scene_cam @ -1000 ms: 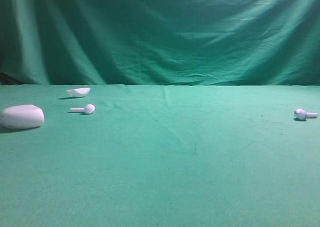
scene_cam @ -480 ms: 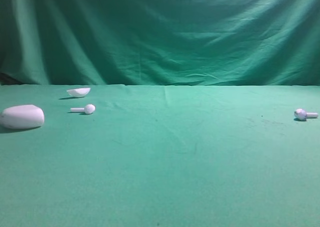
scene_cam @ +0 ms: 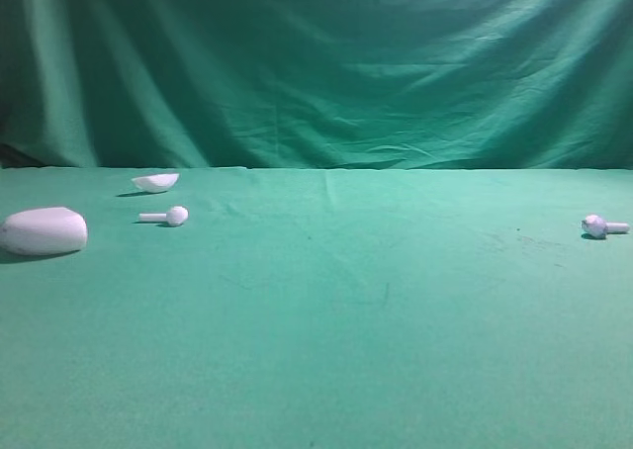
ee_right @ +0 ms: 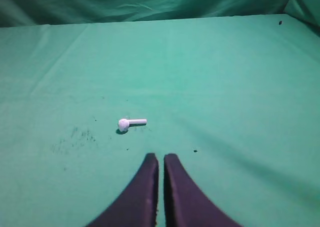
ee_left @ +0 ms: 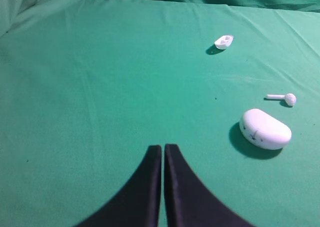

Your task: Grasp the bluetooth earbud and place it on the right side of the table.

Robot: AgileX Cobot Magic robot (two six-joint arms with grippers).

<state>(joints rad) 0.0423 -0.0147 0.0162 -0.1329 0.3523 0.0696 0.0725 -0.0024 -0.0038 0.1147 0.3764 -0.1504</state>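
The bluetooth earbud (scene_cam: 601, 226), white with a dark grey spot on its head, lies on the far right of the green table (scene_cam: 336, 350). It also shows in the right wrist view (ee_right: 129, 123), ahead and a little left of my right gripper (ee_right: 160, 157), which is shut and empty above the cloth. My left gripper (ee_left: 163, 147) is shut and empty, well left of the white case. Neither gripper shows in the exterior high view.
At the left lie a white pebble-shaped case (scene_cam: 44, 230) (ee_left: 265, 129), a plain white earbud (scene_cam: 168, 216) (ee_left: 285, 98) and a small white shell-like piece (scene_cam: 155, 181) (ee_left: 223, 41). A green curtain (scene_cam: 316, 63) hangs behind the table.
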